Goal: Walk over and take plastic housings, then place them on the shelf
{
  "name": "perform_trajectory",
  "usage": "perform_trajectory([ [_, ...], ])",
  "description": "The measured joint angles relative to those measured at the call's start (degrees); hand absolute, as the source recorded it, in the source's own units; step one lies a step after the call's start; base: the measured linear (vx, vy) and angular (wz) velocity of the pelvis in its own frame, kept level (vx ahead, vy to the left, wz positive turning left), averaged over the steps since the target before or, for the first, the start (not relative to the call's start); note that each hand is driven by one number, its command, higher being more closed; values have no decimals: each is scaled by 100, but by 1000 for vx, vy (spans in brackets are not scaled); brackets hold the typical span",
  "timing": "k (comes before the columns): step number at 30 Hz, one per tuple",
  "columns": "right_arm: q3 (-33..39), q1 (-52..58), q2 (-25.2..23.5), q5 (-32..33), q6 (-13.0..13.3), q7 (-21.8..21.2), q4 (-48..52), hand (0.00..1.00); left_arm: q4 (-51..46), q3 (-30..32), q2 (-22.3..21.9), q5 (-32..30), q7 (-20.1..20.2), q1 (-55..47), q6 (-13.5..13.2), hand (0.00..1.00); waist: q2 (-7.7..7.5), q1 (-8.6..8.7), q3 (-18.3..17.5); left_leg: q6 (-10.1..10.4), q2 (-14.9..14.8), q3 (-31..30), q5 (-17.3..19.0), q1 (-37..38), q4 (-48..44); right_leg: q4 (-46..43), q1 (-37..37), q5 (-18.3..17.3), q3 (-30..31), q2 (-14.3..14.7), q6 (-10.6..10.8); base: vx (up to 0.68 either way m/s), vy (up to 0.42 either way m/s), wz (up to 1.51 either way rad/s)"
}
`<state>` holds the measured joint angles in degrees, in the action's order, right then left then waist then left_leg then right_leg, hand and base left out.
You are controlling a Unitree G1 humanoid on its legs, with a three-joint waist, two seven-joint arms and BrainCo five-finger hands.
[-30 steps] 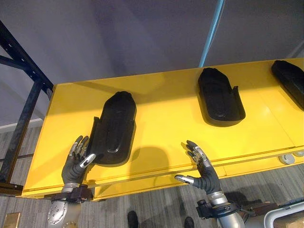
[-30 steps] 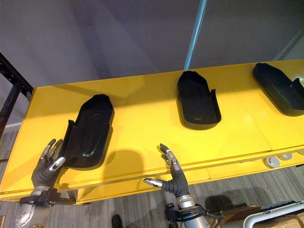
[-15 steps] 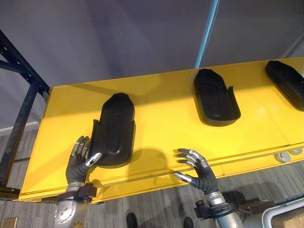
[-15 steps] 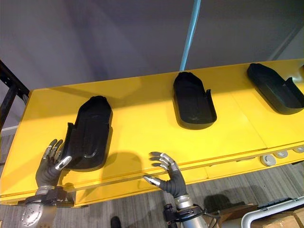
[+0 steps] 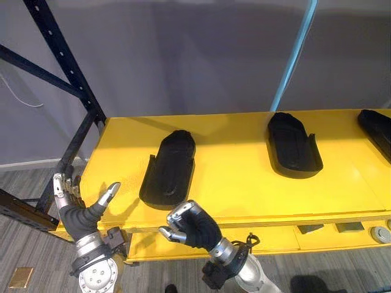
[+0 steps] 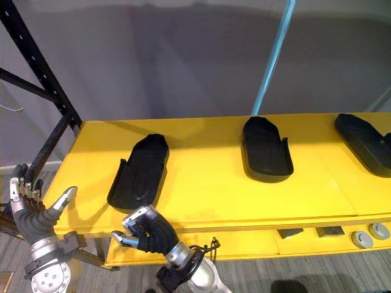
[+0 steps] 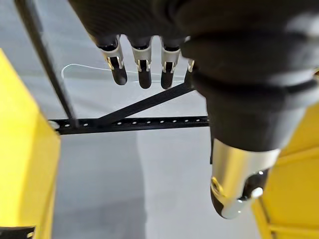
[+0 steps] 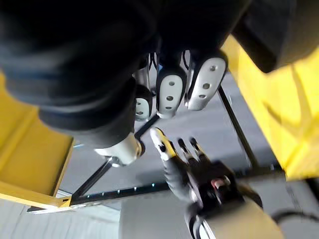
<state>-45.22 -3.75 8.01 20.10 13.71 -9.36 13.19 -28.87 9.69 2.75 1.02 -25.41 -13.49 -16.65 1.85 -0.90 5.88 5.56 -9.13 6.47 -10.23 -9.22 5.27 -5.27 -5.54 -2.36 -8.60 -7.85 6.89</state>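
Observation:
Three black plastic housings lie on the yellow shelf [image 5: 244, 183]: one at the left [image 5: 170, 170], one in the middle [image 5: 294, 145], one at the far right edge [image 5: 377, 125]. My left hand [image 5: 76, 210] is off the shelf's left front corner, fingers straight and spread, open and empty; its fingers [image 7: 142, 67] point at the black rack. My right hand [image 5: 186, 224] hovers in front of the shelf's front edge, just below the left housing, curled into an empty fist [image 8: 169, 84].
A black steel rack upright [image 5: 64, 58] with a diagonal brace stands at the shelf's left end. A light blue pole [image 5: 292, 58] rises behind the shelf. Round fittings [image 5: 380, 234] sit on the lower front ledge at the right. A grey wall is behind.
The camera has pulled back and shifted. My left hand has come away from the left housing, out past the shelf's corner. My right hand's fingers have curled into a fist.

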Motion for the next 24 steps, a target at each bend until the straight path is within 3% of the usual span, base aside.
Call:
perform_trajectory([
  [9,-442,-698,-437,1225,-72,-310,-1426,100,-50,12,-93,658,-157,47,-351,0,3,-45,41,30,-2,-125,-81,-202,-5,-48,-160,20,-93,7,-26,-11,-2,4],
  [18,-263,-1877,-946,1025,-121,-75,-2707,100,-180,324,-91,1721,-75,552,-834,0,9,-326,494,14,4,-324,-172,-611,-7,-246,-514,-48,-280,0,-40,-30,1,12],
  [24,156,-2187,-1072,654,-109,196,-3032,100,-176,334,-98,2025,86,668,-861,0,14,-356,533,32,18,-355,-191,-690,-25,-249,-573,-89,-319,-7,-44,33,-2,3],
])
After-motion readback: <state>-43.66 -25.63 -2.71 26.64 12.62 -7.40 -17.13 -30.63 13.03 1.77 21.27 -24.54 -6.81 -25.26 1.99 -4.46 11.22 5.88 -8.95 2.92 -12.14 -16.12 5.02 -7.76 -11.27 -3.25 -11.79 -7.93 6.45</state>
